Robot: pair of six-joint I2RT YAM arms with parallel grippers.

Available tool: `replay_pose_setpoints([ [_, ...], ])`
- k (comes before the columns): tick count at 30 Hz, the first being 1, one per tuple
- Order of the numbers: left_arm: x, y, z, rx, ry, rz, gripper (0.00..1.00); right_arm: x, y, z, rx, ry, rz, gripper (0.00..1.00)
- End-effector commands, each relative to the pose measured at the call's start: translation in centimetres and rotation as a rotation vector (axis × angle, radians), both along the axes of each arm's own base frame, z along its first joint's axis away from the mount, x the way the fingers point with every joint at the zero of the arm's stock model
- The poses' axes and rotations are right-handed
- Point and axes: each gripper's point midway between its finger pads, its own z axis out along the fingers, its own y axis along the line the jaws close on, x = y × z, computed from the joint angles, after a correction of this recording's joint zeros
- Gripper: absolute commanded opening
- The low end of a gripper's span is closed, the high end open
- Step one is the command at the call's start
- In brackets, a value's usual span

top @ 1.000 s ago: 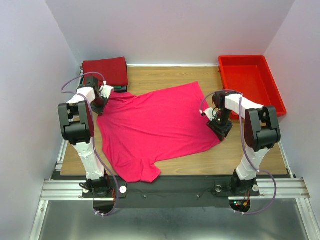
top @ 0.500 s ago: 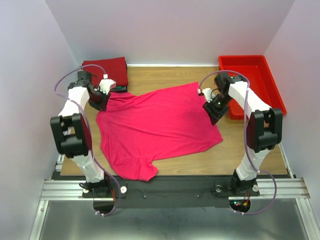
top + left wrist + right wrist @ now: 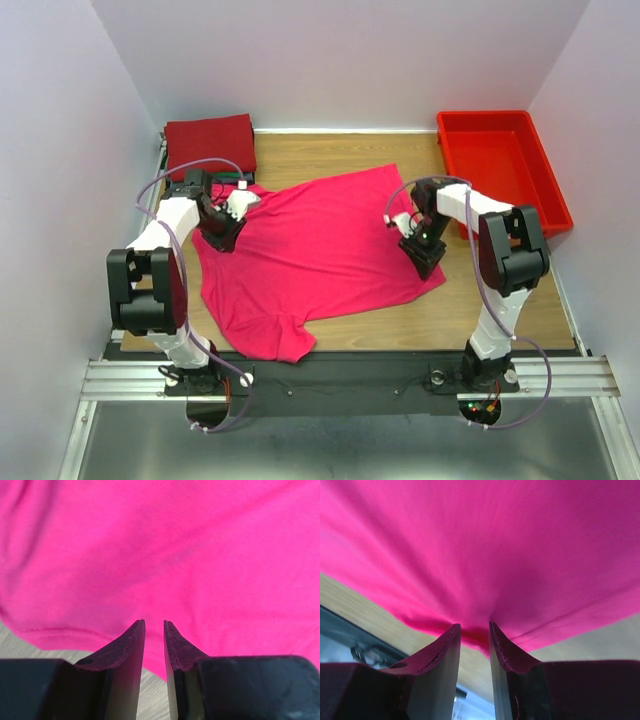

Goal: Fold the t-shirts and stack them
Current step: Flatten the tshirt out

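Left gripper and right gripper, each partly open over the pink t-shirt, have drawn back from the table's far edge, likely starting its fold.

Both arms: white links, blk joints, purple cables.

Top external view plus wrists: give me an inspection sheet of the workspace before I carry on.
Surface: wooden table, largely under cloth.
Job's things: pink t-shirt spread out, unfolded; folded dark red t-shirt at the far left corner.
Clutter: red bin at far right, nothing seen inside.
Grippers: left pincer and right pincer each partly open over the pink t-shirt.
Cables: lilac cable loops beside each arm.
Surroundings: white walls; metal rail at the near edge.
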Motion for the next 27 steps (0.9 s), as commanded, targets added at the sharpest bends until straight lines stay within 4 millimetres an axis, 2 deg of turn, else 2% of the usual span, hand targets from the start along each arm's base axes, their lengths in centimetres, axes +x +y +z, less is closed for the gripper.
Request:
replay_pose_setpoints([
  [1, 0.6, -0.2, 0.3, 0.007, -0.036, 0.004, 0.33, -2.6, -2.3, -0.7, -0.092, 0.004, 0.051, 0.35],
  [4, 1.0, -0.1, 0.2, 0.011, -0.042, 0.016, 0.33, -4.6, -3.8, -1.0, -0.152, 0.028, 0.082, 0.34],
  [5, 1.2, -0.1, 0.1, 0.01, -0.039, 0.025, 0.33, -6.0, -4.8, -1.3, -0.188, 0.056, 0.098, 0.34],
  [9, 2.7, -0.3, 0.7, -0.007, -0.052, 0.055, 0.33, -8.7, -6.4, 0.5, -0.217, 0.091, 0.191, 0.34],
  [11, 3.7, -0.4, 1.1, -0.017, -0.063, 0.073, 0.34, -9.1, -6.6, 1.5, -0.21, 0.08, 0.216, 0.35],
  [13, 5.3, -0.7, 1.5, -0.037, -0.072, 0.091, 0.36, -7.8, -5.6, 2.8, -0.165, 0.031, 0.202, 0.41],
  [14, 5.8, -1.2, 0.9, -0.044, -0.056, 0.086, 0.36, -6.8, -4.8, 3.5, -0.129, 0.008, 0.191, 0.42],
  [15, 6.8, -2.4, 1.6, -0.049, -0.078, 0.065, 0.36, -6.0, -3.7, 4.0, -0.087, -0.005, 0.17, 0.43],
  [16, 7.4, -2.9, 1.6, -0.057, -0.074, 0.08, 0.36, -3.7, -2.4, 5.8, -0.037, -0.066, 0.151, 0.43],
  [17, 8.1, -3.2, 0.8, -0.057, -0.058, 0.087, 0.36, -2.8, -0.7, 6.6, 0.042, -0.078, 0.128, 0.43],
  [18, 9.5, -3.7, 1.4, -0.06, -0.082, 0.111, 0.36, -0.4, 1.0, 7.8, 0.103, -0.115, 0.097, 0.44],
  [19, 10.2, -3.9, 1.3, -0.062, -0.083, 0.118, 0.36, 0.7, 1.6, 8.2, 0.124, -0.134, 0.082, 0.44],
  [21, 11.8, -4.4, 0.6, -0.061, -0.08, 0.131, 0.36, 3.6, 2.8, 8.5, 0.14, -0.182, 0.006, 0.43],
  [22, 12.2, -4.9, 0.3, -0.057, -0.081, 0.127, 0.36, 6.0, 3.3, 7.7, 0.14, -0.222, -0.024, 0.43],
  [23, 12.7, -5.2, 0.1, -0.057, -0.082, 0.132, 0.36, 8.4, 3.8, 8.4, 0.15, -0.288, -0.049, 0.43],
  [24, 13.1, -5.4, -0.3, -0.061, -0.077, 0.133, 0.36, 10.4, 4.2, 6.9, 0.143, -0.295, -0.094, 0.43],
  [26, 13.4, -5.9, -0.4, -0.079, -0.07, 0.137, 0.36, 13.1, 4.7, 6.7, 0.138, -0.335, -0.121, 0.43],
  [27, 13.6, -6.1, -0.4, -0.091, -0.066, 0.142, 0.36, 15.6, 5.3, 7.4, 0.148, -0.393, -0.156, 0.43],
])
